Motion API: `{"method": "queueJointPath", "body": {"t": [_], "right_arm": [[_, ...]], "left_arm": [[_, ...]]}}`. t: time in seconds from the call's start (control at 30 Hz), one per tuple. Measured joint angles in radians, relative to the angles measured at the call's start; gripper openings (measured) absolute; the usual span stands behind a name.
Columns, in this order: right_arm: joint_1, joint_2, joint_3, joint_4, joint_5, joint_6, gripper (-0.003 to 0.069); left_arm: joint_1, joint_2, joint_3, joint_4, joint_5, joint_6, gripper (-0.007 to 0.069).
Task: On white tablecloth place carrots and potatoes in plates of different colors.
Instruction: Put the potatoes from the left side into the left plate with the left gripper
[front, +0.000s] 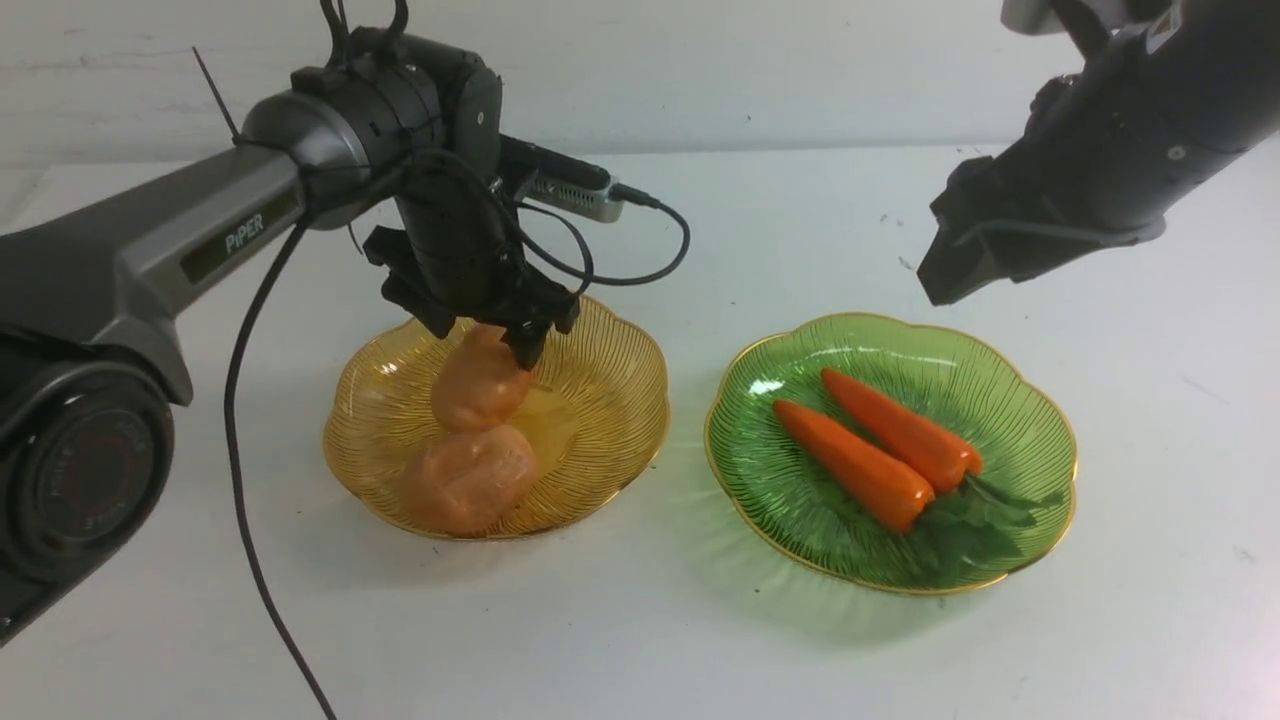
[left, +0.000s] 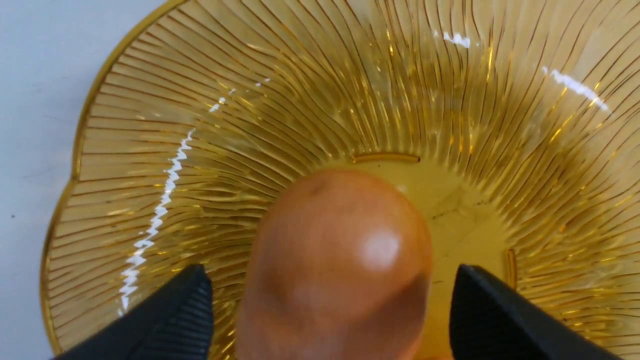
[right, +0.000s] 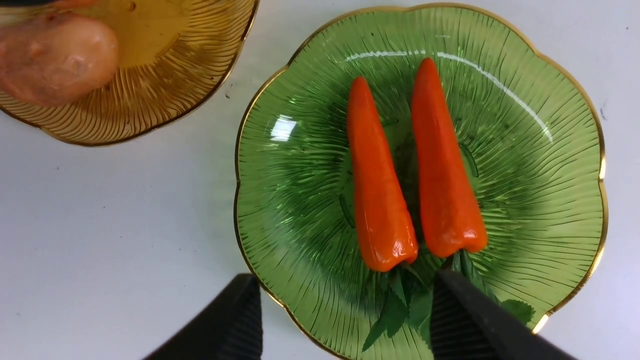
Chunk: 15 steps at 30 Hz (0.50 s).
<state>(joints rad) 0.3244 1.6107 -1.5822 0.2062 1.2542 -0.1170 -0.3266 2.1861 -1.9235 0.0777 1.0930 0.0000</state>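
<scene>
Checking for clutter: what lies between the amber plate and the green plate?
Only bare white tablecloth between amber plate and green plate, shown in the right wrist view.

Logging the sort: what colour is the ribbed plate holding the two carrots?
Translucent green ribbed plate with a gold rim, clearest in the right wrist view.

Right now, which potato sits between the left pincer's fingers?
The rear potato in the amber plate: the open left pincer straddles it, with a gap on either side. The front potato lies free.
</scene>
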Motion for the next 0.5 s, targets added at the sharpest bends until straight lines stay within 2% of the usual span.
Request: {"method": "queueJointPath", "body": {"t": [0.1,0.17,0.2,0.33,0.4,0.47,0.5], "right_arm": [[0.000,-0.032,0.001,-0.006,0.000,0.000,0.0386],[0.000,-0.064,0.001,-0.010,0.000,0.000,0.0345],[0.000,-0.094,0.001,-0.015,0.000,0.000,0.0310],[0.000,-0.263,0.022,-0.068,0.001,0.036,0.0099],[0.000,-0.428,0.087,-0.125,0.001,0.075,0.0015],[0.000,-0.569,0.184,-0.174,0.001,0.109,-0.0006],[0.000,-0.675,0.274,-0.194,-0.013,0.127,-0.0011]], "left_arm": [[0.000,-0.005,-0.001,-0.001,0.020,0.000,0.0602],[0.000,-0.010,-0.013,-0.002,0.046,0.000,0.0591],[0.000,-0.020,-0.037,-0.002,0.079,0.000,0.0563],[0.000,-0.078,-0.174,0.000,0.134,0.011,0.0344],[0.000,-0.125,-0.229,0.001,0.135,0.023,0.0150],[0.000,-0.165,-0.242,0.001,0.141,0.030,0.0045],[0.000,-0.180,-0.244,0.001,0.146,0.034,0.0021]]}}
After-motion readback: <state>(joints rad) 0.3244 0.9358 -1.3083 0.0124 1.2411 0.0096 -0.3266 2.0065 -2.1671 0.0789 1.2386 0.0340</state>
